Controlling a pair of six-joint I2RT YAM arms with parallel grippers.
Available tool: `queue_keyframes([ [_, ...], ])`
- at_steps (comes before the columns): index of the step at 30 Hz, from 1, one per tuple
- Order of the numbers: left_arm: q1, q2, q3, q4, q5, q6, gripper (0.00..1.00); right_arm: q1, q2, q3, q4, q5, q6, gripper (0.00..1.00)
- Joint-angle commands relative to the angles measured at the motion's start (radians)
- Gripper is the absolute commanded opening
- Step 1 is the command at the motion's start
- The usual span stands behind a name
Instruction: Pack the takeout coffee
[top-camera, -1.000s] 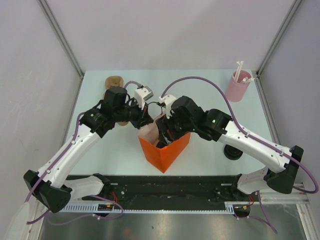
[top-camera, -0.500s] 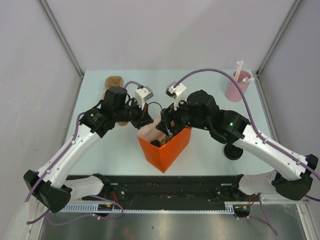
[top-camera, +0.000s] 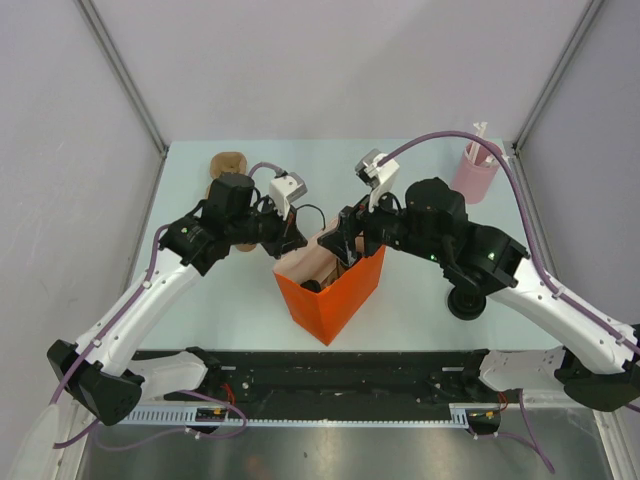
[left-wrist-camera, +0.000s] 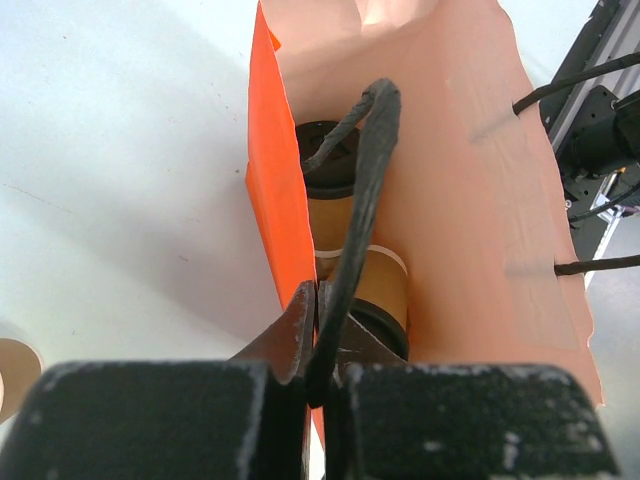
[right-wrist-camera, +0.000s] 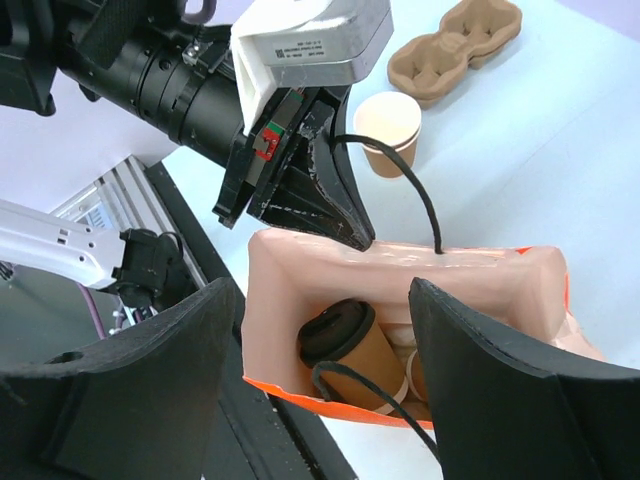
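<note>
Top: my left hand (top-camera: 293, 238) sits at the far-left rim of the orange paper bag (top-camera: 335, 295), which stands on the pale surface (top-camera: 240, 300) between both arms. My right hand (top-camera: 346, 245) hovers over the bag's far-right rim. Pink cylinder with white straws (top-camera: 474, 172) sits far right and brown moulded-pulp cup tray (top-camera: 228, 165) far left, both well apart from the bag.

Left wrist: left hand is clamped tight on the bag's black cord handle (left-wrist-camera: 365, 190). Bag mouth gapes. Two tan paper cups with black lids (left-wrist-camera: 325, 165) lie inside, end to end, against the orange wall.

Right wrist: right hand is spread wide, holding nothing, above the bag mouth. One lidded cup lies in plain view in the bag, the second partly hidden beside it. Lidless paper cup (right-wrist-camera: 390, 125) stands on the surface just beside the tray.
</note>
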Motion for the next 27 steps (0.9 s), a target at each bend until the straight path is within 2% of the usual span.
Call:
queue_keyframes([
  [1, -0.004, -0.016, -0.006, -0.012, 0.033, 0.043, 0.04, -0.014, -0.041, 0.010, 0.047, 0.055, -0.011, 0.75],
  [5, -0.005, -0.016, -0.004, -0.013, 0.042, 0.045, 0.11, -0.027, -0.052, 0.007, 0.035, 0.080, -0.008, 0.75],
  [11, -0.004, -0.014, 0.001, -0.013, 0.049, 0.045, 0.13, -0.074, -0.058, 0.006, 0.002, 0.101, 0.012, 0.76],
  [19, -0.004, -0.017, 0.001, -0.013, 0.057, 0.037, 0.00, -0.091, -0.027, 0.009, -0.027, 0.035, 0.012, 0.75],
  [23, -0.004, -0.023, -0.001, -0.016, 0.069, 0.025, 0.00, -0.050, 0.045, 0.039, -0.117, -0.060, -0.052, 0.69],
  [27, -0.004, -0.020, 0.001, -0.016, 0.069, 0.020, 0.00, 0.018, 0.170, 0.115, -0.240, -0.028, -0.115, 0.67],
])
